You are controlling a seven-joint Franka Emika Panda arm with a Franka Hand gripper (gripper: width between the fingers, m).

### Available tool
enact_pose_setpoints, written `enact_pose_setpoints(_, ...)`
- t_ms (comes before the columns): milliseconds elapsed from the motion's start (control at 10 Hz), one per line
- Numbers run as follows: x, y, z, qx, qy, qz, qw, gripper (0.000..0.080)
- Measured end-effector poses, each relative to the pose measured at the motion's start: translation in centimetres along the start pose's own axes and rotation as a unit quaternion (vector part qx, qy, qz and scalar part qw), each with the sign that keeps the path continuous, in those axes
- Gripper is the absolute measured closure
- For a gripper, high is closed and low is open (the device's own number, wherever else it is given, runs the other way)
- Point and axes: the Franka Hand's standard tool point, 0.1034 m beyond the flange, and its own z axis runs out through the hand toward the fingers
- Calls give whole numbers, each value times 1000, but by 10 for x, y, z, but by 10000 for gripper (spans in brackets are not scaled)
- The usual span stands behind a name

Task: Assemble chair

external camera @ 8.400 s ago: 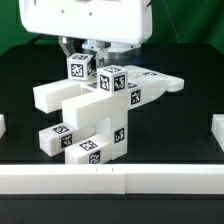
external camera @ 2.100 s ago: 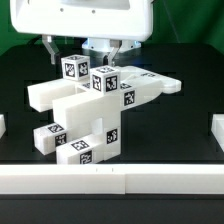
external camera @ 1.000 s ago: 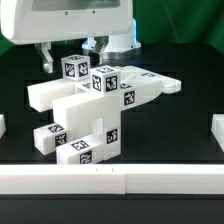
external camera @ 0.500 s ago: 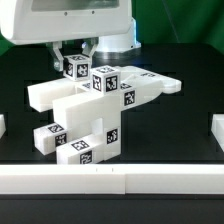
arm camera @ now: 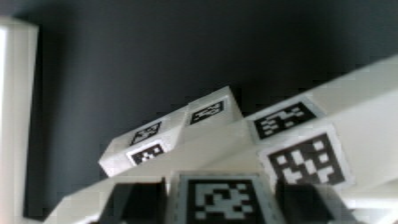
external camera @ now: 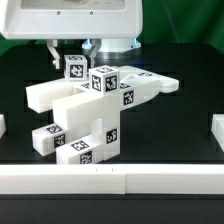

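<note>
The glossy white blocky plastic chair assembly (external camera: 95, 112), tagged with black-and-white squares, lies at the centre of the black table (external camera: 180, 130). Behind it, toward twelve o'clock, the white robot arm (external camera: 75, 20) hangs low. Its two-finger gripper (external camera: 73, 60) has its jaws clamped on the small tagged white cube block (external camera: 75, 68) at the chair's eleven o'clock corner.

The arm's hand (external camera: 64, 50) is boxy glossy white with grey fingers.

The exterior view is facing the gripper (external camera: 66, 52) frontally from slightly above; the wrist view is looking closely down at the shared chair (external camera: 95, 105) (arm camera: 249, 140).
</note>
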Motion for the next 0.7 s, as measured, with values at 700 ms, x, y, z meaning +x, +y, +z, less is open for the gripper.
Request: enact_pose_setpoints(700,0,-3,1,6,-2,280,960,511)
